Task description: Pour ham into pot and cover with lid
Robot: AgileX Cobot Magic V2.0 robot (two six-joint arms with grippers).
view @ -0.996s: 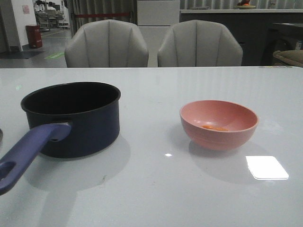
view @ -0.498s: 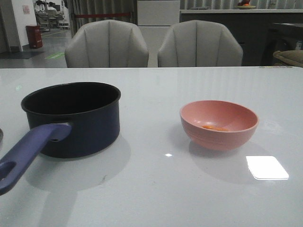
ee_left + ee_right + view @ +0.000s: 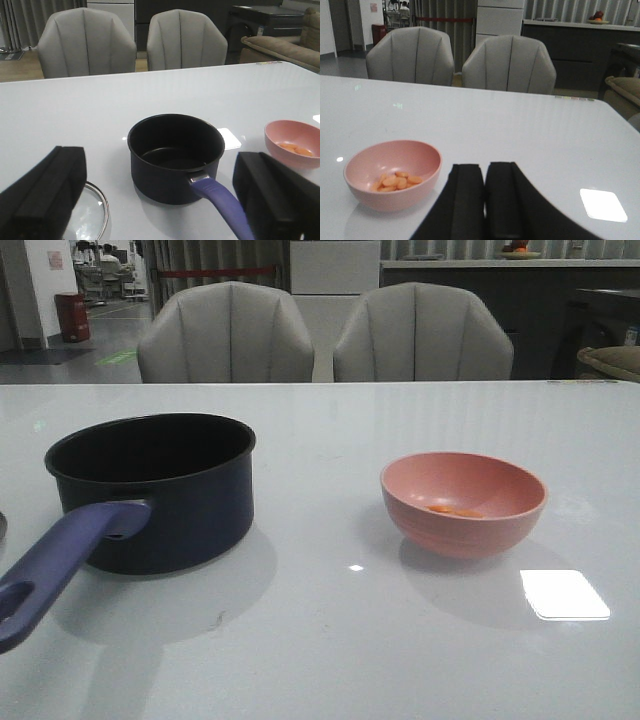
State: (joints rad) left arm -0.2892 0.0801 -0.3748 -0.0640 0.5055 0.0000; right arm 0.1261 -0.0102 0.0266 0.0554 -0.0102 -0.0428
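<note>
Nothing of the job looks done yet. The ham (image 3: 396,182) lies in the pink bowl (image 3: 463,503), and the bowl stands on the tabletop (image 3: 330,640), well apart from the pot (image 3: 150,490), on the side away from the pot's handle (image 3: 60,565). The pot is empty inside, dark all the way down, and it has no cover on it. The lid (image 3: 92,217) lies flat on the tabletop just beside the pot, on the far side from the bowl; only part of it shows, in the left wrist view. So all the steps are left: the bowl has to be picked up and tipped over the pot, and then the lid has to go on top. The left pincer (image 3: 160,200) hangs wide open near the pot, one finger on each side of the view, and it holds nothing. The right pincer (image 3: 484,200) is near the bowl with its two fingers pressed together and nothing between them. Neither one touches a thing. Counting now: there is one pot, one bowl and one lid. The ham is a small heap of thin orange bits, roughly eight or so, but they overlap, so the number is not sure. Behind the tabletop stand two grey chairs (image 3: 225,332).
</note>
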